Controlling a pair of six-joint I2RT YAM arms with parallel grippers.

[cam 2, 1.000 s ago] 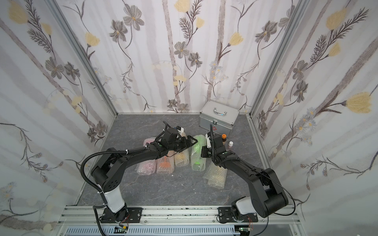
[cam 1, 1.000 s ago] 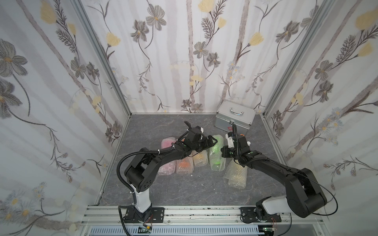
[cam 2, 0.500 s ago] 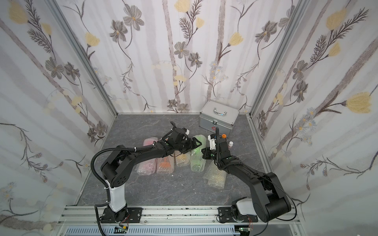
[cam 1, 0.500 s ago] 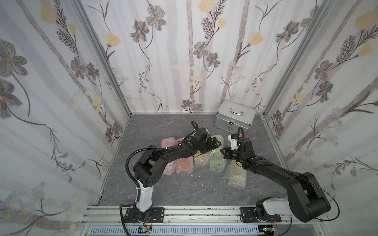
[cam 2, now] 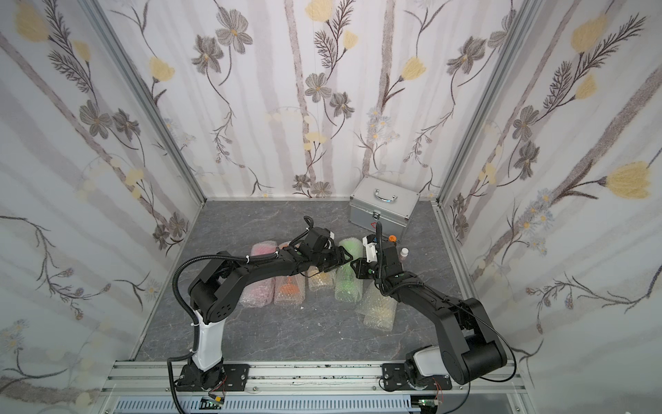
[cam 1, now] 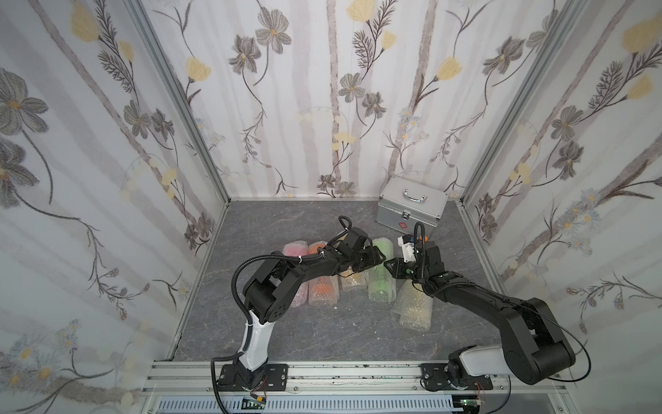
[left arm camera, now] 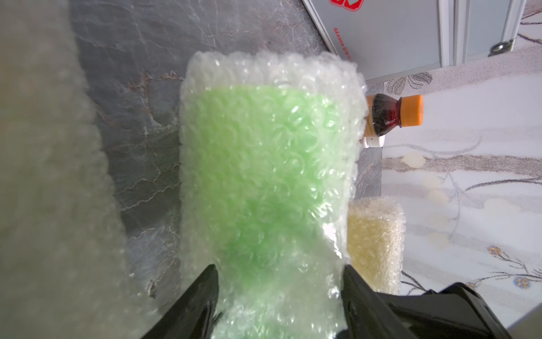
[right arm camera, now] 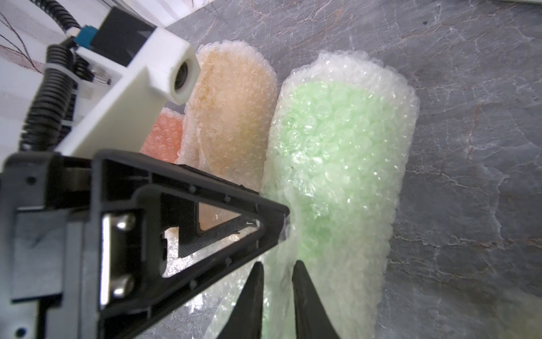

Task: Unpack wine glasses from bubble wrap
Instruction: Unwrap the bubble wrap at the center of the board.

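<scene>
wrapped green goblet (left arm camera: pixel 264 164)
left gripper (left arm camera: pixel 279 268) wide, straddling it; right gripper (right arm camera: pixel 275 265) barely parted at bubble wrap (right arm camera: pixel 352 69), grip unclear.

You will find the bubble wrap (left arm camera: pixel 269 182) to be clear plastic film, glossy, blistered and crinkled. The desk (right arm camera: pixel 469 88) presents a matt grey stone-pattern surface with pale veins. The case (cam 1: pixel 430 204) is brushed silver metal and its handle (cam 1: pixel 415 195) is polished. The bottle (left arm camera: pixel 381 117) is glossy dark brown, with a smooth orange cap (left arm camera: pixel 412 109). The left claw (left arm camera: pixel 280 273) and right claw (right arm camera: pixel 278 264) are matt black plastic. The camera mount (right arm camera: pixel 132 97) is white plastic, faintly grainy.
</scene>
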